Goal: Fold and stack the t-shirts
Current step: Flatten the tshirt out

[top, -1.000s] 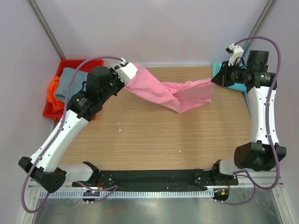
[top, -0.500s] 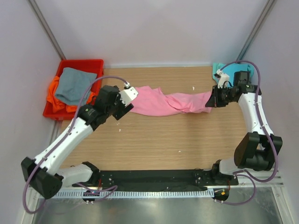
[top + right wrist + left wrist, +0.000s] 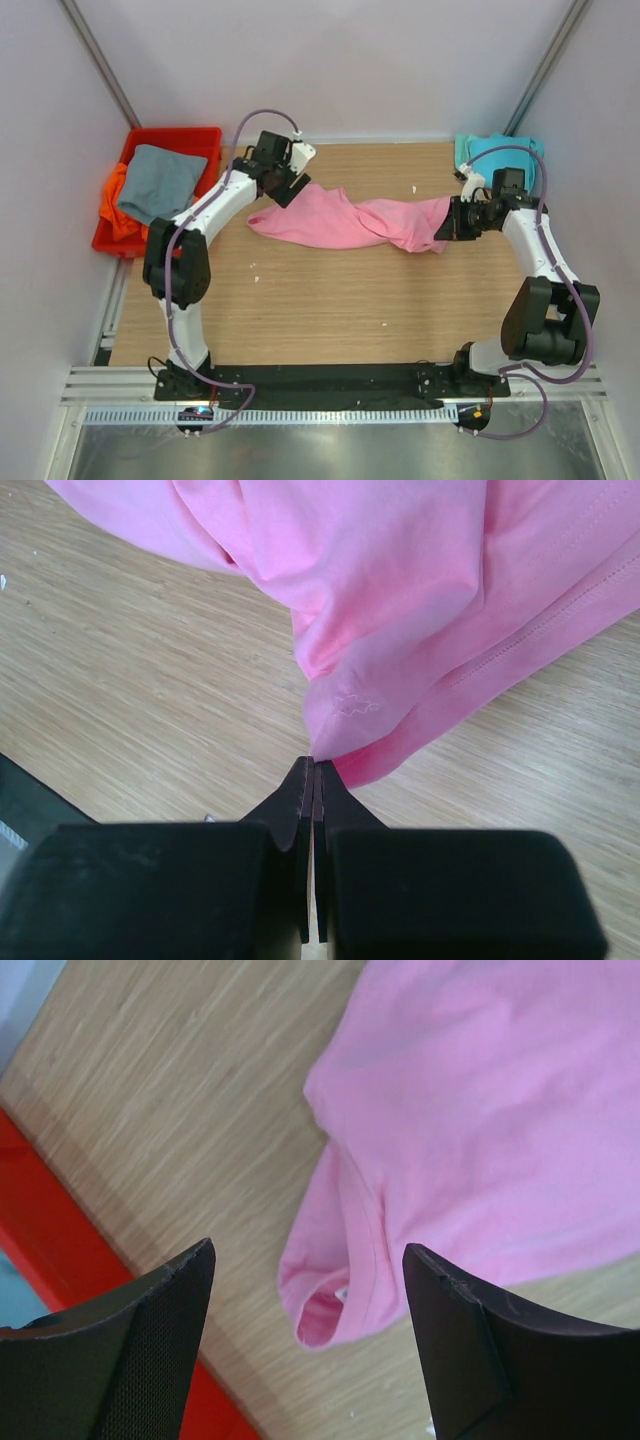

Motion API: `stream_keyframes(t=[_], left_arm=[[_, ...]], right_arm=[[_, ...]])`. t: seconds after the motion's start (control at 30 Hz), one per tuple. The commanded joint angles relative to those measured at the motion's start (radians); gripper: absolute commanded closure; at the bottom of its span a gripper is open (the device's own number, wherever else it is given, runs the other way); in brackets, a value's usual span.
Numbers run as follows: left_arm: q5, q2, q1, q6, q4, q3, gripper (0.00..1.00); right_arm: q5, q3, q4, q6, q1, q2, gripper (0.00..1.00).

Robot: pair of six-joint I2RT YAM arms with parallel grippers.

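- Roughly across the upper middle of the overhead view, the pink t-shirt (image 3: 345,222) lies bunched and twisted in a long band on the wooden bench (image 3: 330,300), running from left of centre toward the right.
- The left tool (image 3: 288,182) hovers over the shirt's left end with its jaws spread wide and nothing between them. In its wrist view a rolled pink end of the cloth lies on the wood, below the gap between the two dark fingers (image 3: 150,1350).
- The right tool (image 3: 455,218) sits at the shirt's right end with its jaws pressed together. Its wrist view shows the tips meeting on a fold of pink cloth and pinching it at the edge, with stitched hems draped just above.
- The teal t-shirt (image 3: 497,155) lies at the upper right corner of the bench, just above the right tool in the frame.
- At the upper left, beside the bench, the red bin (image 3: 205,135) holds the grey t-shirt (image 3: 158,182) on top, and the orange t-shirt (image 3: 115,195) spills over the bin's left rim.
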Motion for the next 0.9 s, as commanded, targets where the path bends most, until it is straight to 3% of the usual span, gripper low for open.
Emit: stream_keyframes(t=[0.0,0.17,0.27,0.37,0.87], left_arm=[[0.036,0.075,0.012,-0.022,0.018,0.129,0.23],[0.169,0.199,0.087,-0.089,-0.016,0.272,0.22],[0.232,0.294,0.118,-0.14,-0.079,0.419,0.27],[0.283,0.357,0.141,-0.172,-0.12,0.475,0.3],[0.442,0.433,0.153,-0.227,-0.158,0.446,0.4]], right_arm=[[-0.016,-0.003,0.061,0.015,-0.003,-0.011,0.99],[-0.021,-0.013,0.083,0.023,-0.003,-0.004,0.99],[-0.016,-0.015,0.086,0.021,-0.003,-0.001,0.99],[-0.018,-0.013,0.084,0.021,-0.003,0.002,0.99],[-0.016,-0.015,0.094,0.02,-0.003,0.019,0.99]])
